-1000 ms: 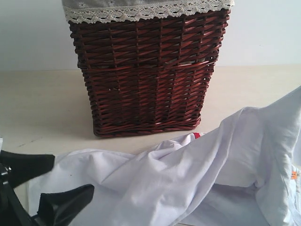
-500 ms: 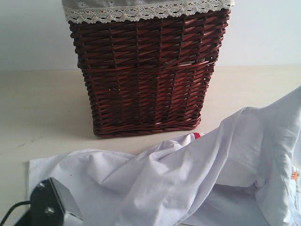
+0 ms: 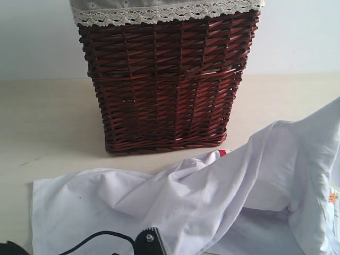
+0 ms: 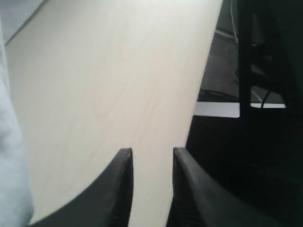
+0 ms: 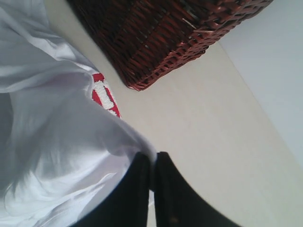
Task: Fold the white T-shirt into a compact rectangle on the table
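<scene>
Right wrist view: right gripper (image 5: 152, 159) seemingly tight on white T-shirt (image 5: 57, 142).

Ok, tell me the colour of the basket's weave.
The wicker basket is dark reddish-brown; the exterior view shows it best.

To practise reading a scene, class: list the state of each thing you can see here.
white T-shirt, unfolded and rumpled on the table, one side lifted.
wicker basket, upright on the table, lace-trimmed liner over its rim.
left fingers, apart, nothing between them.
right fingers, shut on the T-shirt's edge.
</scene>
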You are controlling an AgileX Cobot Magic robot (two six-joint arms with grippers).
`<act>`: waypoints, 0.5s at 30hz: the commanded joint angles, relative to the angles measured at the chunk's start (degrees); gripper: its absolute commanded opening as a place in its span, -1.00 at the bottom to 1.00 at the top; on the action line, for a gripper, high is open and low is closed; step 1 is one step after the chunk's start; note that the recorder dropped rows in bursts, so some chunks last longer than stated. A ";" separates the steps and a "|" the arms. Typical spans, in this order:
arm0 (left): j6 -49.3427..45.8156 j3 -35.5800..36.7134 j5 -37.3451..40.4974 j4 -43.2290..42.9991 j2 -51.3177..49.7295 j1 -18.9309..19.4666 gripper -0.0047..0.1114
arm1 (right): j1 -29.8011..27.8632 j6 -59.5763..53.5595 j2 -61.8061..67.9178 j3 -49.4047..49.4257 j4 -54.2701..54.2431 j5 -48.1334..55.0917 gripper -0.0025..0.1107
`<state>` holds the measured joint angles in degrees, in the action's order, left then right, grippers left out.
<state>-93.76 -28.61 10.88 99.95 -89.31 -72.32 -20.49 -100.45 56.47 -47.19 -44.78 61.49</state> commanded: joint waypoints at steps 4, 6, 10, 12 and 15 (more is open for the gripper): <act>0.59 -4.94 -7.69 0.00 -9.84 -0.27 -0.42 | -0.22 0.74 -0.47 -0.62 -0.66 -0.21 -0.96; 4.04 -6.86 -9.49 0.00 -11.24 -0.27 -0.48 | -0.22 0.74 -0.47 -0.62 -0.66 -0.21 -0.96; 12.27 -9.77 -16.77 0.00 -12.05 -0.27 -0.80 | -0.22 0.74 -0.47 -0.62 -0.66 0.15 -0.96; 15.17 -10.72 -25.80 0.00 -12.05 -0.27 -0.91 | -0.22 0.74 -0.47 -0.62 -0.66 0.83 -0.96; 16.21 -10.90 -43.87 0.00 -12.05 0.29 -0.92 | -0.22 0.74 -0.47 -0.62 -0.66 1.78 -0.96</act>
<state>-79.76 -39.03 -17.64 99.74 -101.15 -72.32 -20.49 -99.84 56.47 -47.19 -44.78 62.10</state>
